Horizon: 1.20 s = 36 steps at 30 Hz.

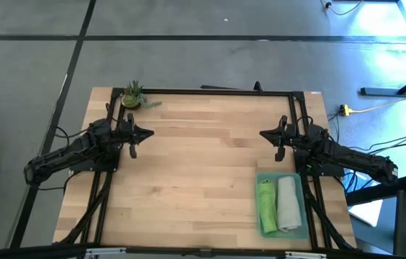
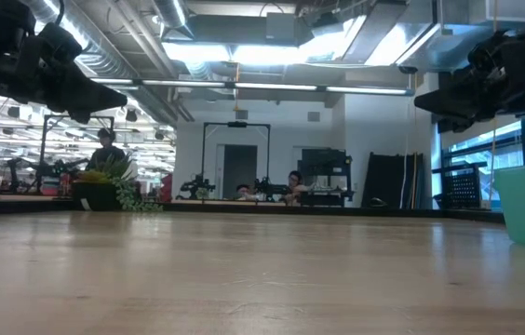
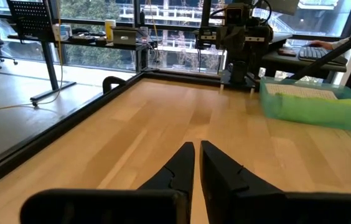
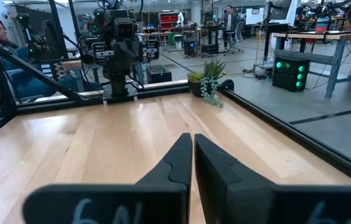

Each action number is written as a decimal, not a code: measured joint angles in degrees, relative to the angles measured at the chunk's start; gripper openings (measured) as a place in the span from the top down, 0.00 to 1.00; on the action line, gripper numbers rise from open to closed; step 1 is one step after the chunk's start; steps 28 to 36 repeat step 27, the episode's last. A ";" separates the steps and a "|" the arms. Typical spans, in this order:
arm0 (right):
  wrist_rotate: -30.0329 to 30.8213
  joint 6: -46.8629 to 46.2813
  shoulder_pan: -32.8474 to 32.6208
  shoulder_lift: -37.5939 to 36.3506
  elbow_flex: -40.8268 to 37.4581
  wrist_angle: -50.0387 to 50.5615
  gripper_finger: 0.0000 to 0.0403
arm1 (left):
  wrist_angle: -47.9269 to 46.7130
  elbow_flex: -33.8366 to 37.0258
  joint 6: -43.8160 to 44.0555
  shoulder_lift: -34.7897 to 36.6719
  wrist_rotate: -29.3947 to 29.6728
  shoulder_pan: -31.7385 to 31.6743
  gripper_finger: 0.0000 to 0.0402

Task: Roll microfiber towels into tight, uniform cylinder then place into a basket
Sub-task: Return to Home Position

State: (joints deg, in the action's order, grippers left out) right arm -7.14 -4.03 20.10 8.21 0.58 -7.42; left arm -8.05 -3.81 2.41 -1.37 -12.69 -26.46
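The shallow translucent teal plastic basket [image 1: 282, 235] is sitting at five o'clock on the wooden table [image 1: 203, 158], holding a rolled bright green microfiber towel [image 1: 266, 205] and a rolled light grey towel [image 1: 288, 203] side by side. The right gripper [image 1: 263, 134] is hovering at two o'clock and the left gripper [image 1: 149, 132] at ten o'clock, both pinched closed and empty.

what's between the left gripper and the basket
Only bare wooden table, seen in the high view: nothing lies between the left gripper and the basket.
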 joint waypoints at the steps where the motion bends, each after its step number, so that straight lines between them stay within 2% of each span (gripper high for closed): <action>1: 0.00 0.00 0.00 0.00 0.00 -0.01 0.95 | 0.00 0.00 -0.01 0.00 0.00 0.00 0.94; 36: 0.01 0.00 0.00 0.01 0.00 -0.01 0.95 | 0.00 0.00 -0.02 0.00 0.00 0.00 0.93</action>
